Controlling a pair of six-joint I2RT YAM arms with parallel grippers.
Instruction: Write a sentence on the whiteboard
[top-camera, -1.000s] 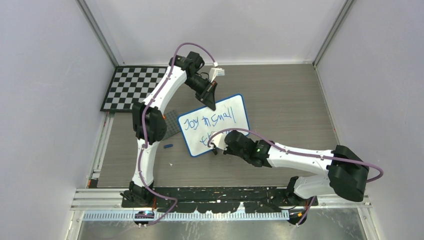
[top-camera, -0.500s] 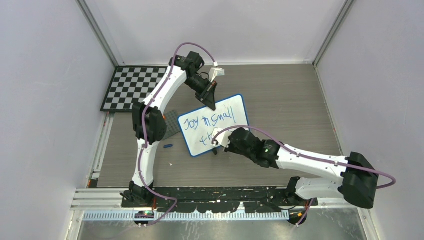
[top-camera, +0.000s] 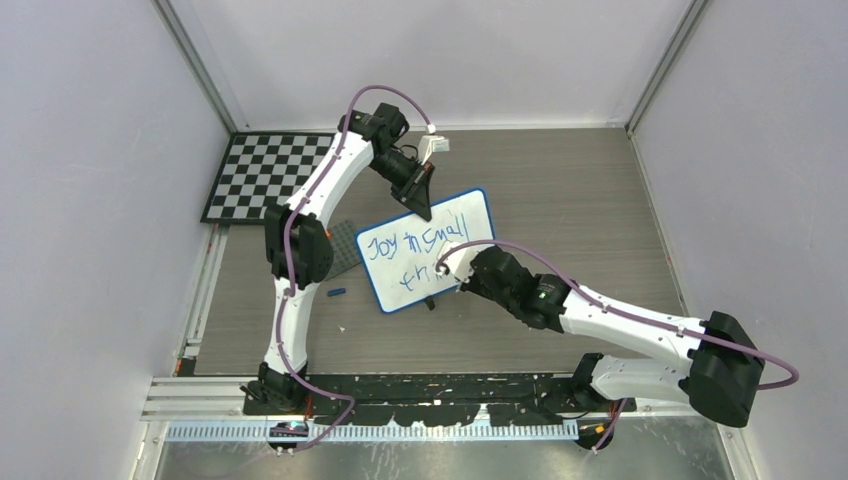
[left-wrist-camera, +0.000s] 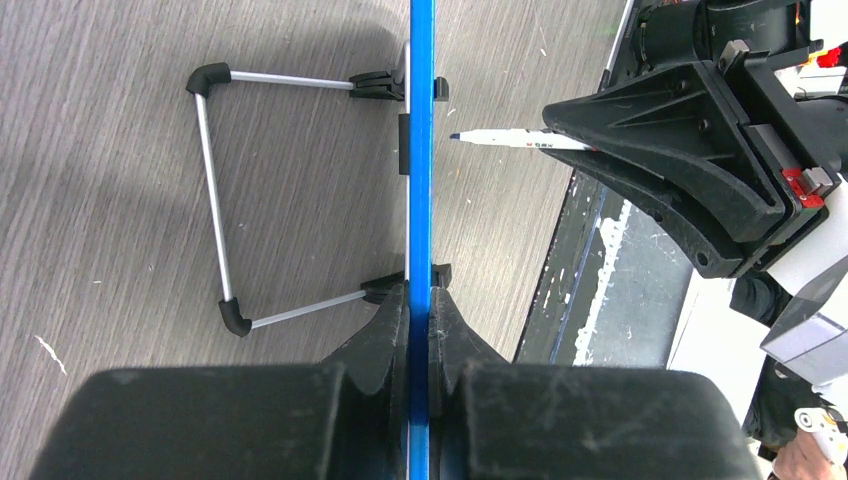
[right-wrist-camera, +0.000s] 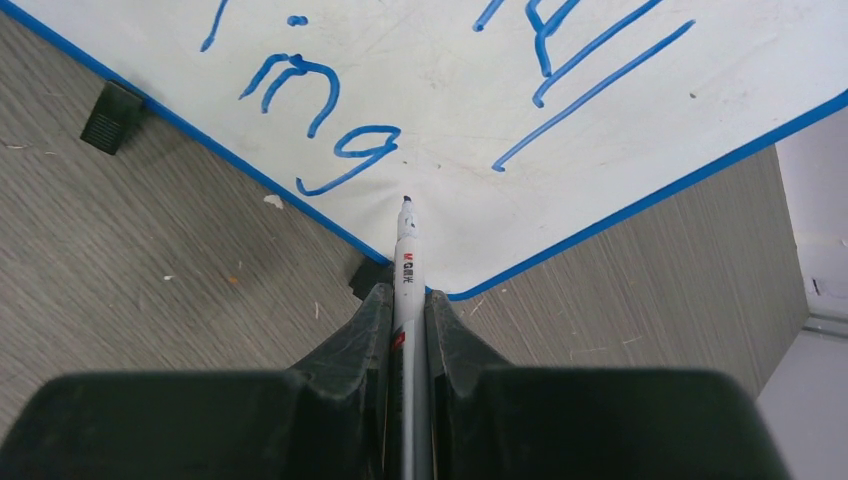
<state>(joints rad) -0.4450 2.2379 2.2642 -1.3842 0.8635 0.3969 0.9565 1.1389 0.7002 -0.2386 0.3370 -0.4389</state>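
The whiteboard (top-camera: 476, 214) stands tilted on its wire stand (left-wrist-camera: 214, 200) in the middle of the table. My left gripper (top-camera: 424, 208) is shut on its blue top edge (left-wrist-camera: 420, 150), the fingers pressed on both sides. The sentence (top-camera: 415, 243) is in blue: "Joy in small" above, and a lower line ending in "ing" (right-wrist-camera: 320, 110). My right gripper (right-wrist-camera: 408, 295) is shut on a white marker (right-wrist-camera: 407, 255). The marker's tip sits just right of the "g". In the left wrist view the marker (left-wrist-camera: 510, 140) shows a small gap to the board.
A black-and-white checkerboard (top-camera: 265, 170) lies at the far left. A grey studded plate (top-camera: 345, 245) lies left of the whiteboard, partly under the left arm. A small blue cap (top-camera: 336, 293) rests on the table near the board's lower left corner. Walls enclose three sides.
My right gripper has carried the marker rightward and away from me along the lower line, and more blue strokes show there. The left gripper and the board have not moved.
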